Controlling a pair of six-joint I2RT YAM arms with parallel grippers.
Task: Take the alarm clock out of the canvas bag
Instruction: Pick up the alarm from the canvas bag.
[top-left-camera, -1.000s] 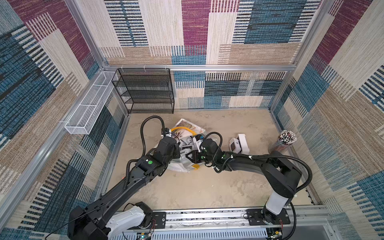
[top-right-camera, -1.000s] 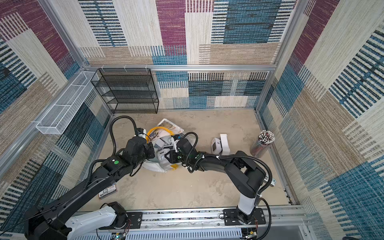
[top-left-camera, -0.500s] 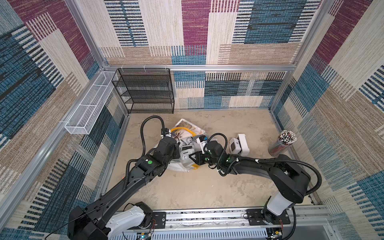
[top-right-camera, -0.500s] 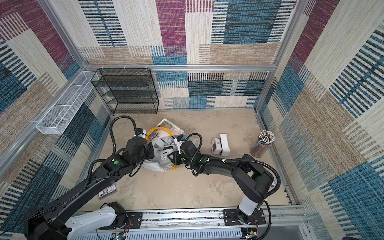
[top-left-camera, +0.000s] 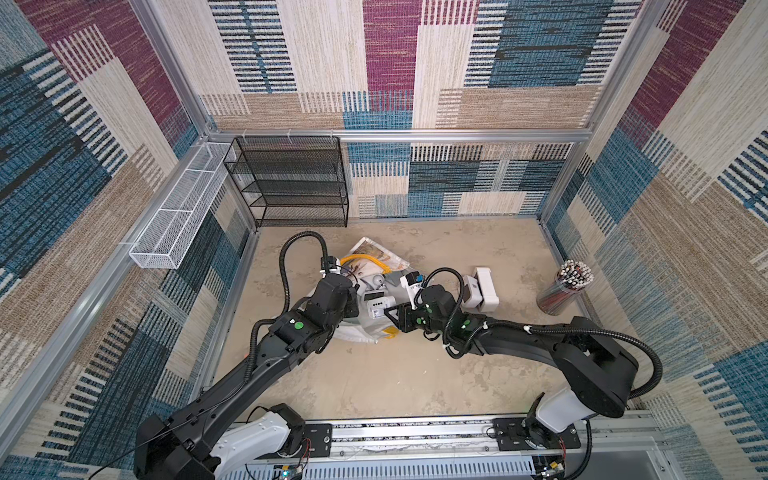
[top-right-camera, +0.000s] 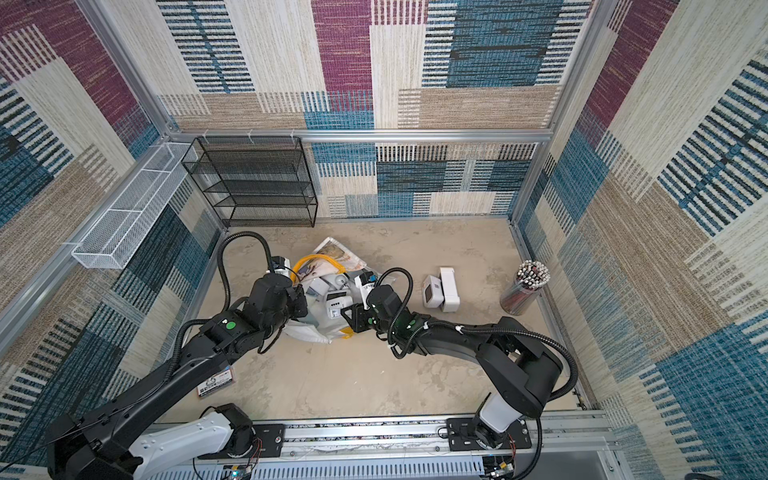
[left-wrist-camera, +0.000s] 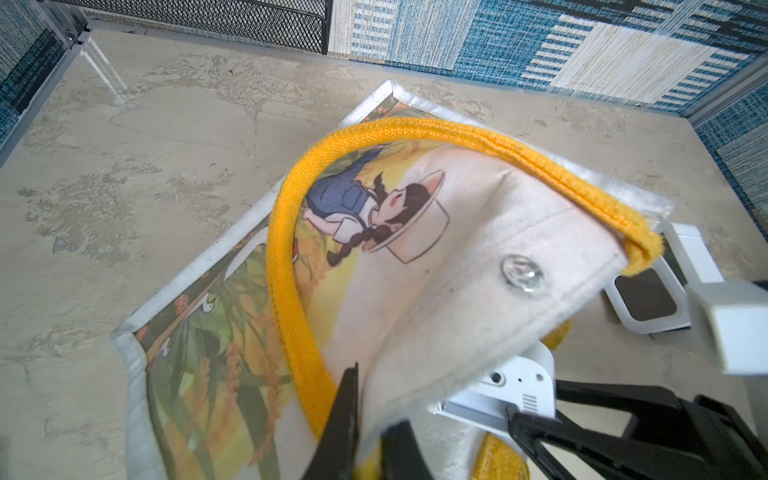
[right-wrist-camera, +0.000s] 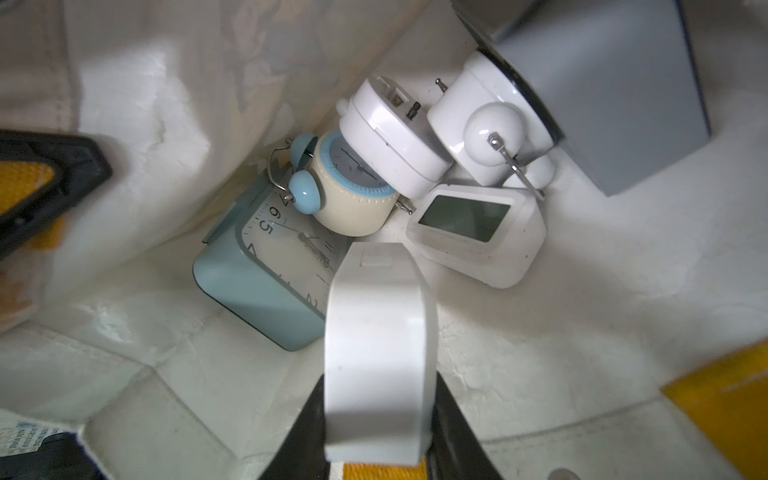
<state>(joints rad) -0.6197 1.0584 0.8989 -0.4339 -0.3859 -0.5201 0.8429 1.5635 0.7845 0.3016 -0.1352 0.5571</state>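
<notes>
**Alarm clock (right-wrist-camera: 376, 340) in right claw at mouth of canvas bag (top-left-camera: 359, 332)**

Bag lies slumped on the beige table (top-left-camera: 395, 386) between the two arms. Its open mouth faces the right arm.

Left gripper (left-wrist-camera: 372, 440) is clenched on the bag's white rim fabric, just beside the yellow handle (left-wrist-camera: 415, 126), and holds that flap raised.

Right gripper (right-wrist-camera: 376, 419) grasps the white alarm clock by its sides, with a black finger (right-wrist-camera: 457, 438) on each edge. The clock hangs at the bag's mouth, above the heap inside.

Inside the bag:
- pale blue square clock (right-wrist-camera: 257, 291)
- cream twin-bell clock (right-wrist-camera: 353, 199) with blue bells, leaning on the blue one
- white digital clock (right-wrist-camera: 478, 237), screen up
- two round white clocks behind those
- grey box (right-wrist-camera: 602, 104) at the edge

Outside the bag, two white boxy clocks (top-left-camera: 478, 291) stand just beside each other, between the bag and a pencil cup (top-left-camera: 561, 291).
</notes>
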